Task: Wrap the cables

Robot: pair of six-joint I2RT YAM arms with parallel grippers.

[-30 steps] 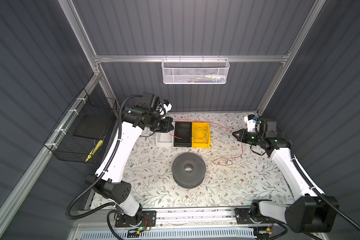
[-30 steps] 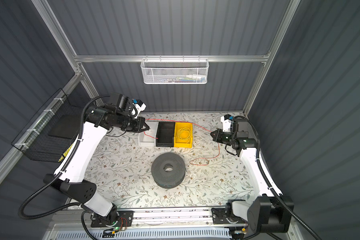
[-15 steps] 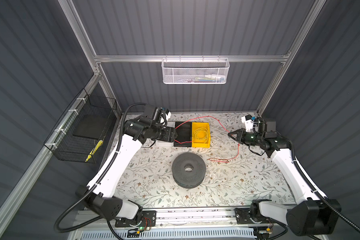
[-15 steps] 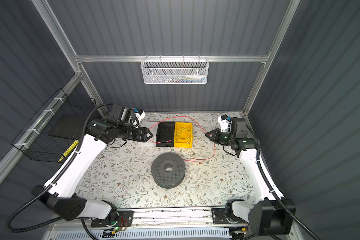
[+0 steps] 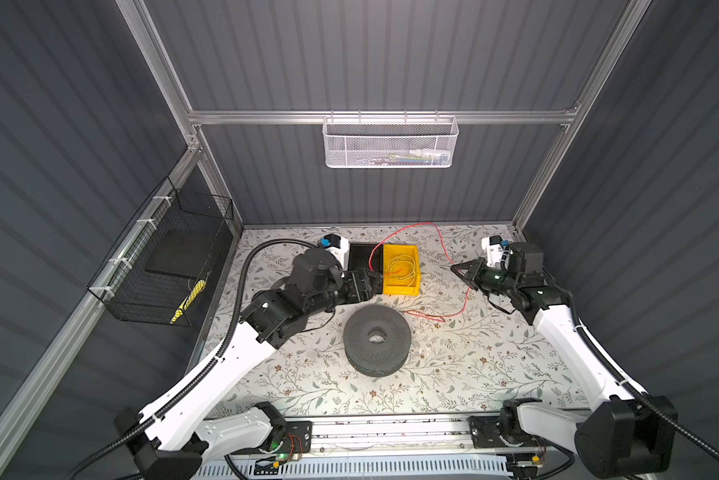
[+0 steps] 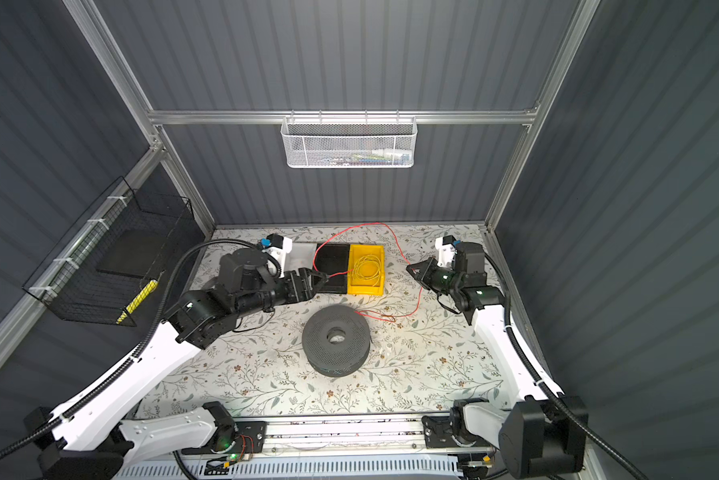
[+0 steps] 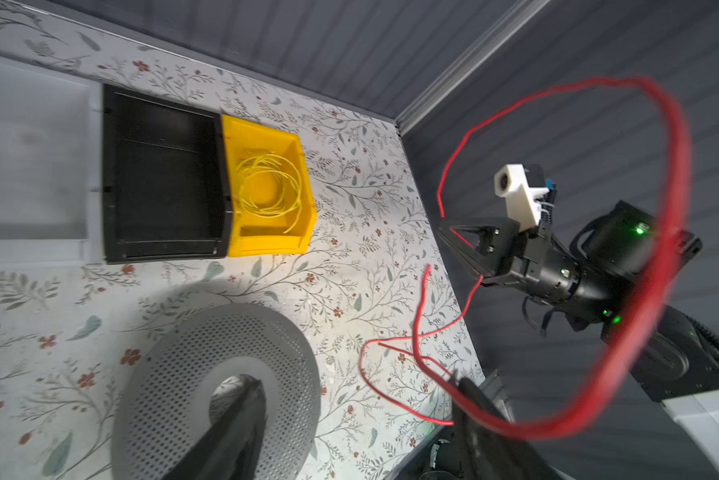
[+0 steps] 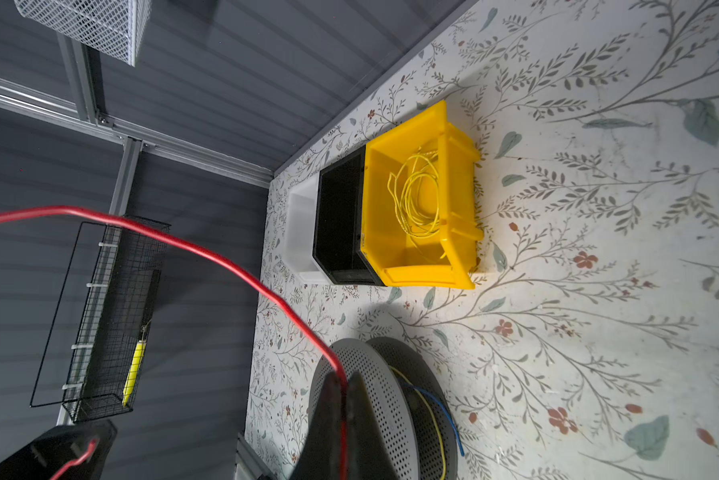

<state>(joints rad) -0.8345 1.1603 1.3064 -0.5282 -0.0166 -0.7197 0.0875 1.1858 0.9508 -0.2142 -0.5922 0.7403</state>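
— Right fingers [image 8: 362, 419]: clamped on anything?
— Yes, pressed together on the red cable [image 7: 682, 166], which runs between them in the right wrist view.
— And the left fingers [image 7: 233, 436]?
— Spread wide, gripping nothing. The red cable loops past one of them; whether it rests on it I cannot tell.
— Where does the cable run?
— From the right fingers, above the right side of the desk [image 5: 474, 365], one stretch arcs up toward the rear wall. It then comes down over the black bin [image 7: 162, 178] to the left fingers, which hover by the bins' near edges. The other stretch drops to the desk and lies in loose bends near the right side of the reel [image 5: 362, 345]; touching it or not, I cannot tell.
— Other cables?
— A yellow cable [image 7: 247, 193] lies coiled inside the yellow bin [image 5: 401, 289], which stands touching the black bin's right side. A blue cable [image 8: 449, 419] runs along the reel's side.
— Beyond that?
— A white bin [image 8: 303, 232] sits against the black bin's left side, all three in a row near the desk's rear edge; the reel lies flat in front of them. A white mesh basket [image 5: 391, 145] hangs on the rear rail, a black wire basket [image 5: 162, 266] on the left wall.
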